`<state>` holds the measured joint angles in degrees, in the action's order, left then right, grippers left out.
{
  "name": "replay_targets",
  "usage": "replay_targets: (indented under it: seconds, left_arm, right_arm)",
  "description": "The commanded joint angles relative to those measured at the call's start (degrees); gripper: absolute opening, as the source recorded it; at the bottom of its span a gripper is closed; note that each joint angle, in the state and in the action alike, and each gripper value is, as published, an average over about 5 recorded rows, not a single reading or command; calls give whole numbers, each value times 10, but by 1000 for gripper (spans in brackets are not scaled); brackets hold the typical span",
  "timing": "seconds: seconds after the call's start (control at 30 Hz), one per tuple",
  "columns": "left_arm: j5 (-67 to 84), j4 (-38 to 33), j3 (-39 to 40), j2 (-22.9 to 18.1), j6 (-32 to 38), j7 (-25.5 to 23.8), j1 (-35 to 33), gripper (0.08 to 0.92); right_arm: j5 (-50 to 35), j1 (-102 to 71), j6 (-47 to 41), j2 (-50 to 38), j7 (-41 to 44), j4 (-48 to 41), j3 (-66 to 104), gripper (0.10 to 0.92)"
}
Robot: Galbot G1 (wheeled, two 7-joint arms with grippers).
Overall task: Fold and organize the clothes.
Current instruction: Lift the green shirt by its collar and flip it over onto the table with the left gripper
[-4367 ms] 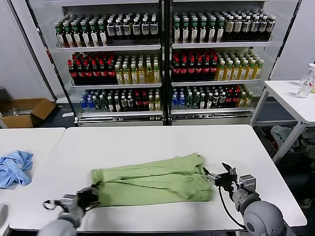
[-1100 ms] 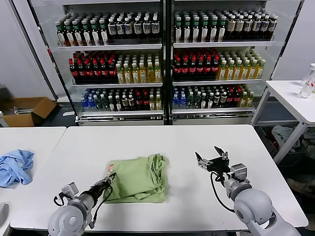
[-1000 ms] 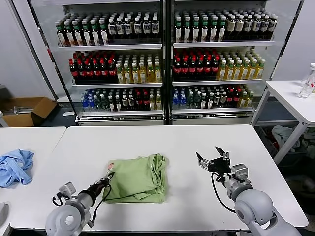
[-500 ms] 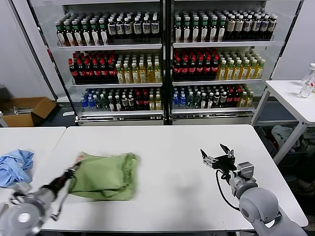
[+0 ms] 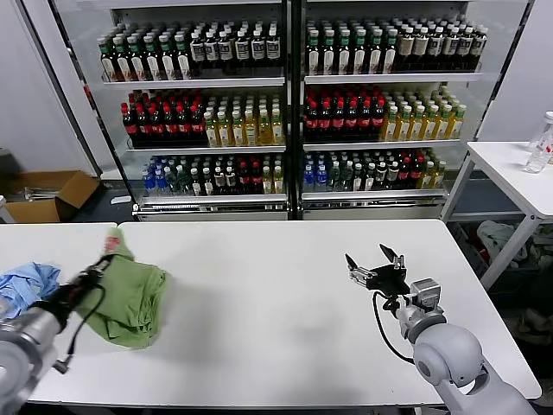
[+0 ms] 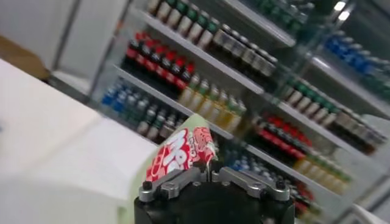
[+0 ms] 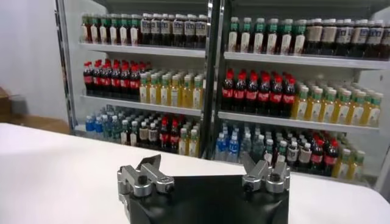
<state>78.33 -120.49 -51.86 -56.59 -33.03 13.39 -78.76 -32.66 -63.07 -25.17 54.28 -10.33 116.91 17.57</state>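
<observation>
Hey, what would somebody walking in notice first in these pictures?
Probably the green shirt, bunched and gripped by the left gripper at the left edge of the white table. Behind it, the drinks fridge packed with bottles fills the background. The right gripper waits over the table's right side, jaws open and empty.
</observation>
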Motion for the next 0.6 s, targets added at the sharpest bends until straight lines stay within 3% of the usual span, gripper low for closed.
replay_targets:
  seconds: [0.03,0.37,0.6]
  left_arm:
    - [-48,-44,235,-181,1,35,65,93]
    - [-161,160,379,-312,24,56,188,93]
    - [-358,195,439,-335,50,23,215,108]
  right_arm:
    - [6,10,4,8,2,-2,-5,823]
    - [-2,29,15,5,6,-18,-7,823]
    - [-28,36,19,-3,-7,-30,-2,823]
